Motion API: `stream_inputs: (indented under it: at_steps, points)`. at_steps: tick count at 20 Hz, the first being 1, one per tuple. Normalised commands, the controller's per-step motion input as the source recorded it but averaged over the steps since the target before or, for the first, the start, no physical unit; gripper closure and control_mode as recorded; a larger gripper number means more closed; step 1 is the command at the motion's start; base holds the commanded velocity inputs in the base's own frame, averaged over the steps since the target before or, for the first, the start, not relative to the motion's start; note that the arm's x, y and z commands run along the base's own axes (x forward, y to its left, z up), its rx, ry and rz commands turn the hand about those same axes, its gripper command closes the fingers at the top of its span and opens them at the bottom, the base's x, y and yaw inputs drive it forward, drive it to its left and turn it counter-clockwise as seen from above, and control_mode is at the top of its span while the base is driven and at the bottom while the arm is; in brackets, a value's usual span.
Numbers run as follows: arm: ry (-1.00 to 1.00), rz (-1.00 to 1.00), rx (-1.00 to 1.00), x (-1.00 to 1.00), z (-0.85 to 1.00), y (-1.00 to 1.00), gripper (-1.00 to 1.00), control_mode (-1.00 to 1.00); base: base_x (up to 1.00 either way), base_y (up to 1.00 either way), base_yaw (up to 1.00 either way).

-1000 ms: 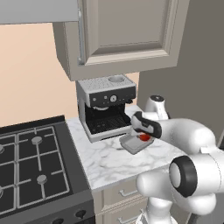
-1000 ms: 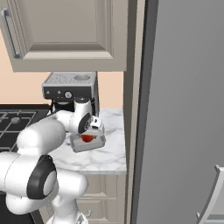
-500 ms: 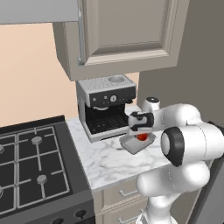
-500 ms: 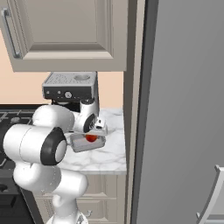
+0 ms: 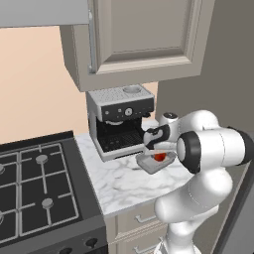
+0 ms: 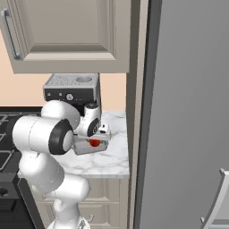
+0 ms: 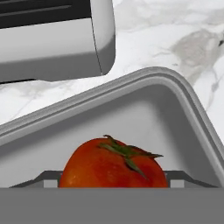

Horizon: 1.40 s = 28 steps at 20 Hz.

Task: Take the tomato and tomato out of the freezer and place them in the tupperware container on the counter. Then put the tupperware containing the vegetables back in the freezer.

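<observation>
The bright red tomato with a green stem top sits low inside the grey tupperware container on the white marble counter. My gripper reaches down into the tray and is shut on this tomato, pale finger ends against its two sides. From the right base, the gripper hangs over the container, the tomato inside it. The orange-red tomato is in view. The freezer shows its flat grey door and pale handle.
The silver-black coffee machine stands just behind the tray, its base close to the rim. A black gas stove lies left of the counter. Beige wall cabinets hang overhead. My own elbow bulks over the counter's front right.
My elbow has swung up and in toward the counter. The hand has stayed at about the same height, the red tomato still inside the tupperware.
</observation>
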Motion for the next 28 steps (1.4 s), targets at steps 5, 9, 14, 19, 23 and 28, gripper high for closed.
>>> stream_inputs:
  at_steps: [5,9,14,19,23,28]
  points:
    - [-0.01,0.00,0.00,-0.05,-0.01,0.00,-1.00,-1.00,0.00,0.00,0.00]
    - [-0.03,0.00,0.00,-0.14,0.21,0.00,-1.00,-1.00,0.00,0.00,0.00]
    - [-0.01,0.00,-0.04,-0.06,0.41,0.09,-1.00,-1.00,0.00,0.00,0.00]
    - [-0.20,0.00,-0.02,-0.83,0.74,0.01,-1.00,-1.00,0.00,0.00,0.00]
    - [-0.25,0.00,0.00,-1.00,0.81,0.00,-1.00,-1.00,0.00,0.00,0.00]
    - [-0.30,0.00,0.00,-1.00,0.66,0.00,-1.00,-1.00,0.00,0.00,0.00]
